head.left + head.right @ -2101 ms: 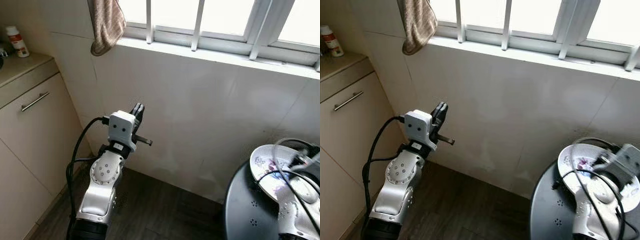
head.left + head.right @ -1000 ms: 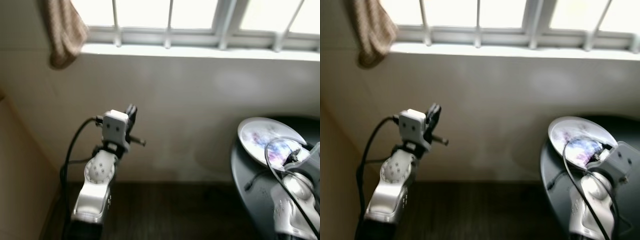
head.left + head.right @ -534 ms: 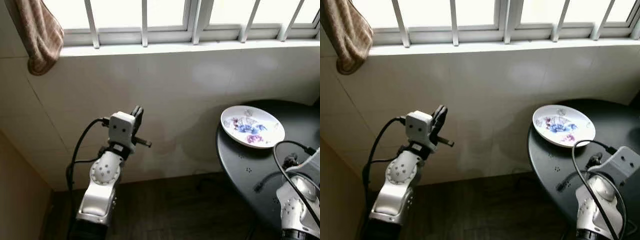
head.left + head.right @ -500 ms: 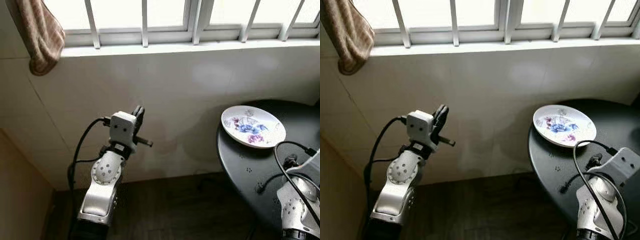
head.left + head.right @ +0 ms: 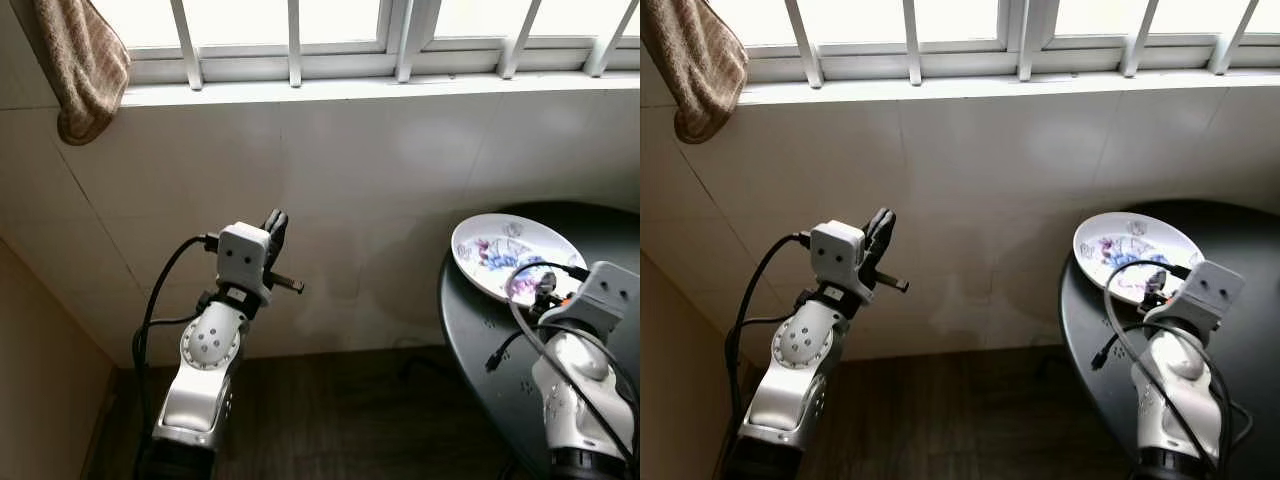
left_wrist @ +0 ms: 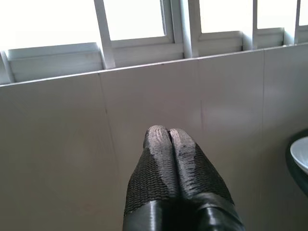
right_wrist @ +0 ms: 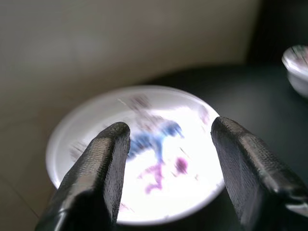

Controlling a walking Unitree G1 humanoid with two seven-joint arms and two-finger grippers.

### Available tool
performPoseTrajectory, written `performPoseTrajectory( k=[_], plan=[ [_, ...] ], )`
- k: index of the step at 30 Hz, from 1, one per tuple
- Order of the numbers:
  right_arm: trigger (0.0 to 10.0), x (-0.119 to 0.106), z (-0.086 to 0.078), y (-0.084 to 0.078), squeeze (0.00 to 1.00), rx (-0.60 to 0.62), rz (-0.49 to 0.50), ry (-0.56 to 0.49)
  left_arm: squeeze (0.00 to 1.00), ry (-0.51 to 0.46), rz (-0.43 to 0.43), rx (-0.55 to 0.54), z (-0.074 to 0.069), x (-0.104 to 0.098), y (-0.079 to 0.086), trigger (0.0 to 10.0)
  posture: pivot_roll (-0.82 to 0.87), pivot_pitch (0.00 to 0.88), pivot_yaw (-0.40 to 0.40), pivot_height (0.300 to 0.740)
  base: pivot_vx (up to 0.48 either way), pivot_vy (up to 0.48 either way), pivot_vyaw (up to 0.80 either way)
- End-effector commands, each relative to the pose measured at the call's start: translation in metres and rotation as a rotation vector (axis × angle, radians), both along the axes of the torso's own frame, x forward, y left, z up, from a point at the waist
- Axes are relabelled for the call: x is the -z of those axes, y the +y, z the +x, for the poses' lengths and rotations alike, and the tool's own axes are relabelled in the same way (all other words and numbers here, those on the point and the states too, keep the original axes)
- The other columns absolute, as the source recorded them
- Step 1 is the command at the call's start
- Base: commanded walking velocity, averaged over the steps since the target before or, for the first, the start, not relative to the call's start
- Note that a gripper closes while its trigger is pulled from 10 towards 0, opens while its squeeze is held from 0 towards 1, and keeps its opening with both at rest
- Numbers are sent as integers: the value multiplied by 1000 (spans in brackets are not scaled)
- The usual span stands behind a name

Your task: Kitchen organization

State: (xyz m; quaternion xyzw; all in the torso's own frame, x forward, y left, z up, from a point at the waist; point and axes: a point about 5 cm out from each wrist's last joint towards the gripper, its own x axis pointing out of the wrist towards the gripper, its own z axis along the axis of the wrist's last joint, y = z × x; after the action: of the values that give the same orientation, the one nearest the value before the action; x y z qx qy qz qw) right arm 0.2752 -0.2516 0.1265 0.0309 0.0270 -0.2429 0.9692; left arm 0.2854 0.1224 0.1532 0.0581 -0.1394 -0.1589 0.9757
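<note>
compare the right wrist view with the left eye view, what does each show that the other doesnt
Right wrist view: the right gripper seen close, its two black fingers spread open above the plate, and the rim of a second white dish further along the table.

Left eye view: the left gripper raised before the tiled wall, the brown towel hanging by the barred window, and the dark floor.

Both: the flower-patterned plate lying on the round black table near the wall.
</note>
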Motion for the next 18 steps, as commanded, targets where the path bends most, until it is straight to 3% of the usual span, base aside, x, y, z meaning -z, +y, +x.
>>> performPoseTrajectory(
  k=[1,7,18],
  plan=[
    [10000,-8,0,0,0,-13,-49,-27,0,-19,-7,12,-1,-4,-2,10000,116,0,-50,740,296,0,0],
    [10000,-7,-3,11,0,-67,-128,-34,0,-22,-13,19,-2,-4,-2,10000,115,0,-52,740,330,0,0],
    [10000,-6,-5,12,0,-56,-134,-34,0,-24,-15,19,-1,-5,-3,10000,112,0,-54,740,290,0,0]
  ],
)
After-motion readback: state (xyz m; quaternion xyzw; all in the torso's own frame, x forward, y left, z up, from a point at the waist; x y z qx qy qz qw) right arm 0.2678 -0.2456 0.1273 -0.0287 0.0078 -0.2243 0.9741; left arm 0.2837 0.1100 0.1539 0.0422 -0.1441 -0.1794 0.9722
